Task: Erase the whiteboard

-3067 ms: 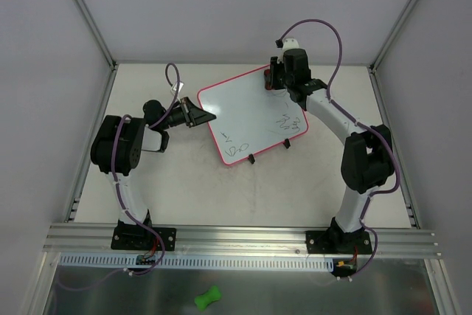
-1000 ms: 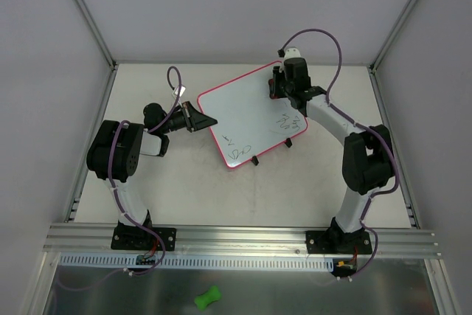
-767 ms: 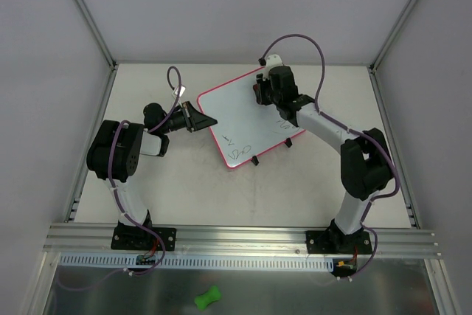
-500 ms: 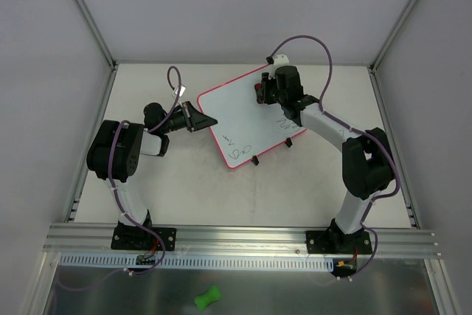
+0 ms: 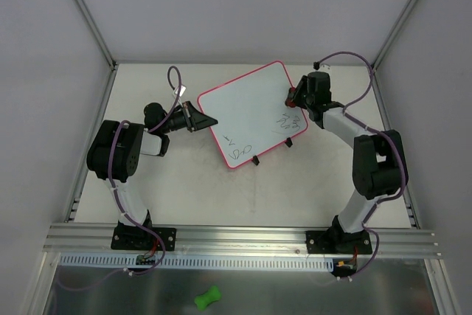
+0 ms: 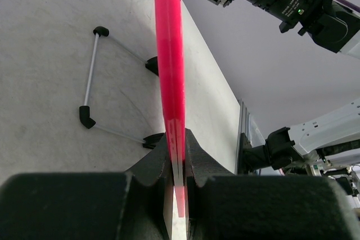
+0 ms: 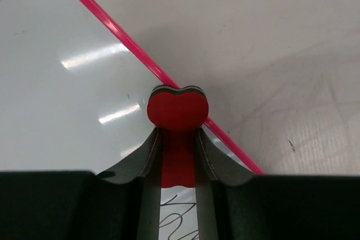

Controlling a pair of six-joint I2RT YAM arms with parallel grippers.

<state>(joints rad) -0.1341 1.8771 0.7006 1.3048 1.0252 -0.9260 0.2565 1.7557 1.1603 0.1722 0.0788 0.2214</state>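
The whiteboard (image 5: 247, 108) lies tilted on the table, white with a red-pink rim. Dark scribbles remain near its right corner (image 5: 288, 120) and its near corner (image 5: 237, 150). My left gripper (image 5: 209, 119) is shut on the board's left edge; in the left wrist view the rim (image 6: 169, 54) runs edge-on between the jaws of the left gripper (image 6: 178, 145). My right gripper (image 5: 293, 98) is shut on a red eraser (image 7: 177, 108) at the board's right rim. In the right wrist view the eraser's tip rests on the whiteboard (image 7: 67, 82) by the pink rim, with a scribble (image 7: 175, 217) beneath the right gripper (image 7: 177, 134).
The board's wire stand with black feet (image 6: 90, 77) shows under it, and two feet (image 5: 254, 159) stick out at its near edge. Grey walls and metal frame posts (image 5: 87, 12) enclose the table. A green bone-shaped thing (image 5: 208, 298) lies beyond the front rail.
My right gripper has swept the eraser from the board's upper right part down to its right edge. The left arm and the board have stayed put over the last second.
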